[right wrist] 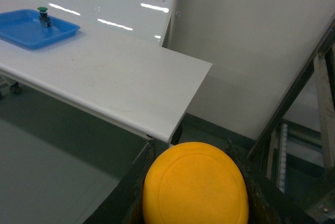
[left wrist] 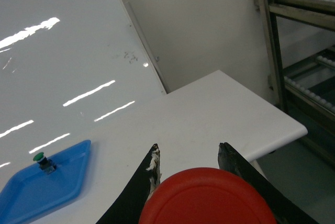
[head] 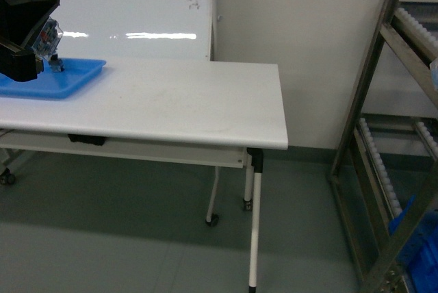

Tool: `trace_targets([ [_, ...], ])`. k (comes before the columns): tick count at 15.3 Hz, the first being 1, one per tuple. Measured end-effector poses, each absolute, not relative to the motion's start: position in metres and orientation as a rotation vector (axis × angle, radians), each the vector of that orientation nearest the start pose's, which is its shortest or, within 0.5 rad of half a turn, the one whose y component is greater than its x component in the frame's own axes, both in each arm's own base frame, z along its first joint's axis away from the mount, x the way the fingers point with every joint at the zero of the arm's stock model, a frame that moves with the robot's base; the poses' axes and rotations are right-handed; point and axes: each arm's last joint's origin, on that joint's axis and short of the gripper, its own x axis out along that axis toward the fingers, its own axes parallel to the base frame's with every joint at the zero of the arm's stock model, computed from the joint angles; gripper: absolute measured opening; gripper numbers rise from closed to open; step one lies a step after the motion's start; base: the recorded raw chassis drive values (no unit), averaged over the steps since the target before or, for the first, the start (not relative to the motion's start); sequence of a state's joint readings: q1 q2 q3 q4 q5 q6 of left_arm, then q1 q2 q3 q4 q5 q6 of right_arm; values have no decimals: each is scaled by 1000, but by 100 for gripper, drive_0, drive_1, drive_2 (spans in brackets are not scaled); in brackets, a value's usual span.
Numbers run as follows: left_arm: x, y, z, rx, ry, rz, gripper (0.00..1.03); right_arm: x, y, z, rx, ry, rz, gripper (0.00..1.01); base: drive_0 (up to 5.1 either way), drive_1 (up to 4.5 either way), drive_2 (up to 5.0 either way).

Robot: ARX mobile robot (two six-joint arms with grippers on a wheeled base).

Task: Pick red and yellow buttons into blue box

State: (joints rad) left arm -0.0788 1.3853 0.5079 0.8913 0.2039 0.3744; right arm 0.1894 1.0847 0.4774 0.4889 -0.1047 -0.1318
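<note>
With the left gripper (left wrist: 188,153) clamped on the red button (left wrist: 207,197) and the right gripper (right wrist: 189,148) on the yellow button (right wrist: 194,185), I judge the left arm nearer the blue tray (head: 68,81), far left on the worktop (head: 178,101).

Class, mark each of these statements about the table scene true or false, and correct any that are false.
1. The left end effector holds the red button between its fingers. True.
2. The right end effector holds a green-capped button. False: it holds the yellow button.
3. A green-capped button stands upright in the blue tray. True.
4. The blue tray sits at the table end nearest the metal rack. False: it sits at the far end, away from the rack.
5. The red and yellow buttons already lie in the blue tray. False: both are in the end effectors; only the green-capped button is in the tray.
</note>
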Motion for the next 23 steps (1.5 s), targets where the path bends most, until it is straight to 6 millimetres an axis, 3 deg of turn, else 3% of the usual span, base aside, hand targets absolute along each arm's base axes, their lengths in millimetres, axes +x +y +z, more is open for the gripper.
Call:
trace_targets([
  [16, 269, -27, 214, 373, -67, -279, 29, 223, 46, 235, -136, 97, 301, 33, 429, -202, -214],
  [23, 269, -26, 214, 373, -66, -273, 29, 224, 45, 235, -136, 97, 293, 33, 15, 138, -108],
])
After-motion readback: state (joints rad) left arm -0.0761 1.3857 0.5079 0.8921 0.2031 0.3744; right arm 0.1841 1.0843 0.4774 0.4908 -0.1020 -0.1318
